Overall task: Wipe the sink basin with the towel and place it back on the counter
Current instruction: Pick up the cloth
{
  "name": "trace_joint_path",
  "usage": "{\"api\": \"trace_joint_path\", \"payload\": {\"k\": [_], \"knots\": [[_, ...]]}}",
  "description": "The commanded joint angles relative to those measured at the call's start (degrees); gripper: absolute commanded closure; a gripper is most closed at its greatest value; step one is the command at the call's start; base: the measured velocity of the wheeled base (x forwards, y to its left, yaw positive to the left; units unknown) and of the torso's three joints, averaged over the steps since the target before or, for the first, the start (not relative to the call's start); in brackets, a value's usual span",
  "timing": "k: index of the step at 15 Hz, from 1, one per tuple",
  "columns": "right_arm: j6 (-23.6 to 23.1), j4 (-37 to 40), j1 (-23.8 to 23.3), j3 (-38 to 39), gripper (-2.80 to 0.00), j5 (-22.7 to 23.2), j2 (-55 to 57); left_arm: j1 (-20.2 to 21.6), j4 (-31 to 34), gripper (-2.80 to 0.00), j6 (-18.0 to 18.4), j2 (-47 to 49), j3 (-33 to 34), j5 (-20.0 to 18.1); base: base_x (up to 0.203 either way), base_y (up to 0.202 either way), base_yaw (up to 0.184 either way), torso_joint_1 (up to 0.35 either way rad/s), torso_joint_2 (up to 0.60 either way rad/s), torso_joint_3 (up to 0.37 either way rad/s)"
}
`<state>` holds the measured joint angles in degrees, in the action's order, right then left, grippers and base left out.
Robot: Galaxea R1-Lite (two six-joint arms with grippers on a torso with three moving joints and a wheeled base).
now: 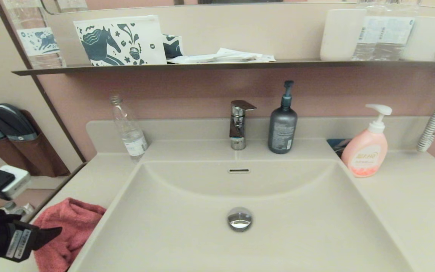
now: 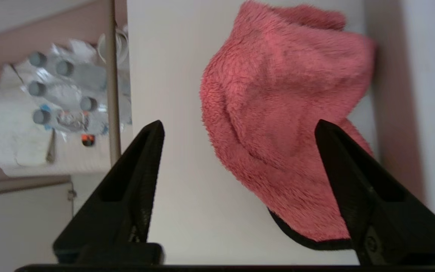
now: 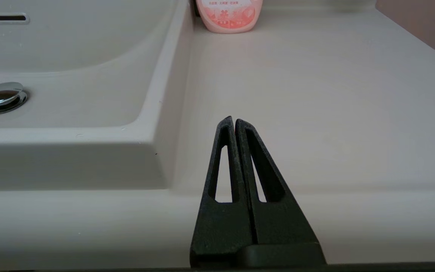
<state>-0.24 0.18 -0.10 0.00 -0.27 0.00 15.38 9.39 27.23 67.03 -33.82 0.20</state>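
head view: towel bunched on the surface left of the sink basin, right at the basin's left rim, not inside it. Left gripper at the bottom-left corner, tip just over the towel's near edge. Basin looks dry and bare apart from the drain plug; can't judge from this whether it has been wiped. Clear bottle, faucet, dark pump bottle and pink soap dispenser stand along the back, untouched by either arm

left wrist view: left jaws wide open, nothing between them. Towel lies ahead of the fingertips, its black-trimmed edge near one finger, no contact I can confirm

right wrist view: right gripper jaws closed flat together, empty, parked low in front of the surface's front edge, right of the basin

status: towel is on the surface and free of any grip. Either the grasp is still to come or it's been set back; the frames alone don't settle which
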Motion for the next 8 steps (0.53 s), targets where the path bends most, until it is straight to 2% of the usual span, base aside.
{"api": "trace_joint_path", "payload": {"k": [1,3,5,7,8], "knots": [[-0.02,-0.01,0.01,0.00,0.00,0.00,0.09,3.43,0.10,-2.80,0.16,3.84,-0.38,-4.00,0.000,0.000,0.000,0.000,0.00,0.000],[-0.02,-0.01,0.01,0.00,0.00,0.00,0.09,6.93,0.58,-2.80,0.19,5.42,-1.15,-10.14,0.000,0.000,0.000,0.000,0.00,0.000],[-0.02,-0.01,0.01,0.00,0.00,0.00,0.09,7.45,1.66,-2.80,0.19,6.15,-1.53,-12.70,0.000,0.000,0.000,0.000,0.00,0.000],[-0.02,-0.01,0.01,0.00,0.00,0.00,0.09,8.32,2.01,-2.80,0.03,7.08,-1.67,-18.10,0.000,0.000,0.000,0.000,0.00,0.000],[-0.02,-0.01,0.01,0.00,0.00,0.00,0.09,8.66,2.10,-2.80,0.02,7.79,-1.55,-19.51,0.000,0.000,0.000,0.000,0.00,0.000]]}}
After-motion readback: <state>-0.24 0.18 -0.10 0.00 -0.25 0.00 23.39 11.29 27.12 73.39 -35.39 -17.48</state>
